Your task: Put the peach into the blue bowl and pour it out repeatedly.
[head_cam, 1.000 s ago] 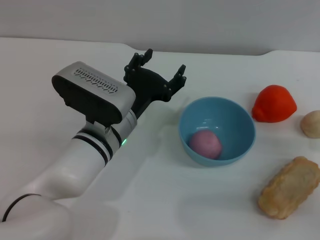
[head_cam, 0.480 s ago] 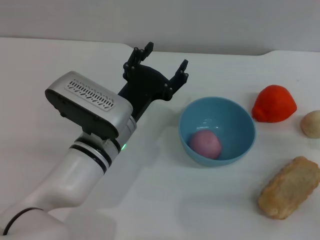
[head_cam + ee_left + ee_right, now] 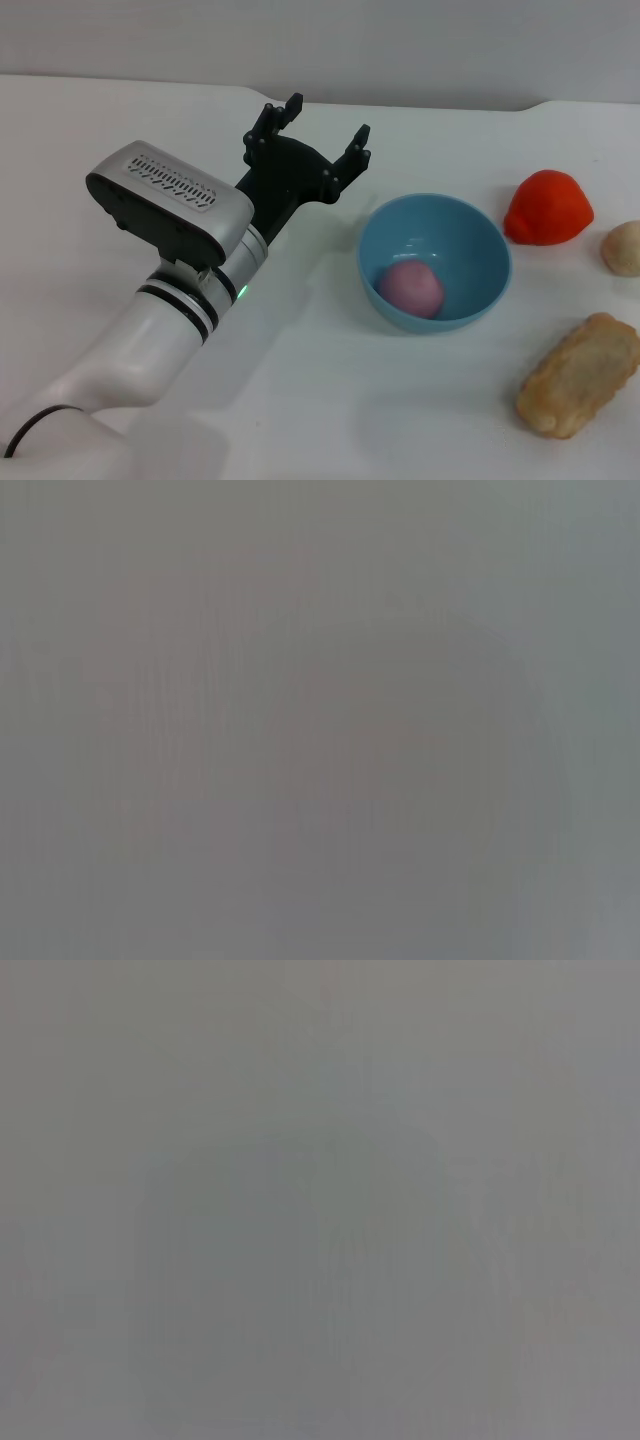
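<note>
On the white table [image 3: 300, 400], status by item:
Peach location: the peach [image 3: 409, 289] lies at the bottom of the blue bowl [image 3: 436, 262], toward the wall nearest the robot.
Left gripper: the left gripper [image 3: 312, 140] hovers just beside the bowl's left rim, fingers spread, holding nothing.
Right gripper: not visible.
Handling estimate: bowl likely light, stiff, glossy and slippery; grip across the rim wall. Peach likely rolls freely on tilt.
View coverage: only the head view shows the scene; both wrist views are featureless grey.
</note>
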Motion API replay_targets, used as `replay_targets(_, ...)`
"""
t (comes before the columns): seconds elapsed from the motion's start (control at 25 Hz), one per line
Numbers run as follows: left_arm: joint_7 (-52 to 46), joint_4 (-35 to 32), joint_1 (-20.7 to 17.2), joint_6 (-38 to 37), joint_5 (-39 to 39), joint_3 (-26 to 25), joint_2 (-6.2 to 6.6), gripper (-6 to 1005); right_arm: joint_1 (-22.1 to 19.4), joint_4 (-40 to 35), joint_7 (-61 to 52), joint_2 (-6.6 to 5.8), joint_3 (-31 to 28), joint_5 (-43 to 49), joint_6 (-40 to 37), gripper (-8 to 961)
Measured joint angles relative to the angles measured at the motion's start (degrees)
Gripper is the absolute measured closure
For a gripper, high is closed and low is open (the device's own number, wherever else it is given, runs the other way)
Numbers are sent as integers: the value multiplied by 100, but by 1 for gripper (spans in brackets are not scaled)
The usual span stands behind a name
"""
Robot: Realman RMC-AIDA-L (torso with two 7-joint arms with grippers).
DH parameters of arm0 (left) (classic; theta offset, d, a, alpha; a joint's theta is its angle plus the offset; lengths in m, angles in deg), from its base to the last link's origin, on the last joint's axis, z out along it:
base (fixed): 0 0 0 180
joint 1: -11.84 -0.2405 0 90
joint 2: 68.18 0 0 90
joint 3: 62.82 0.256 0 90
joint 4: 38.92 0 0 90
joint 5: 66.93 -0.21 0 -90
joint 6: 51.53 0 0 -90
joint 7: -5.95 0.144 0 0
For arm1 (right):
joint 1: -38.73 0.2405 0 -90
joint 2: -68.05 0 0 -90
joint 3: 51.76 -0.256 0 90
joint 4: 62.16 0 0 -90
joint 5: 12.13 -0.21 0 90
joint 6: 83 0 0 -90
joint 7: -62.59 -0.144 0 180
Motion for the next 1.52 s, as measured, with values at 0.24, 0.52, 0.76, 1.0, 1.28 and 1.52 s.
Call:
replay_targets(0.24,-82,42,10,80,3,89,-12,184,-7,14,2,-4,0,0,18,530)
replay_targets(0.52,-179,145,-5,272,9,254,-21,185,-1,19,5,-7,-117,0,194,529)
replay_targets(0.76,-226,178,4,417,-14,282,-18,184,38,24,6,-1,-145,0,309,517)
replay_targets(1.0,-225,235,63,430,-20,295,-14,184,60,25,-33,-2,-179,0,310,442)
replay_targets(1.28,-357,346,64,699,7,376,-19,184,87,103,-2,4,-219,16,311,222)
replay_targets(1.52,-452,473,126,751,4,447,-21,184,78,165,0,11,-228,8,311,222)
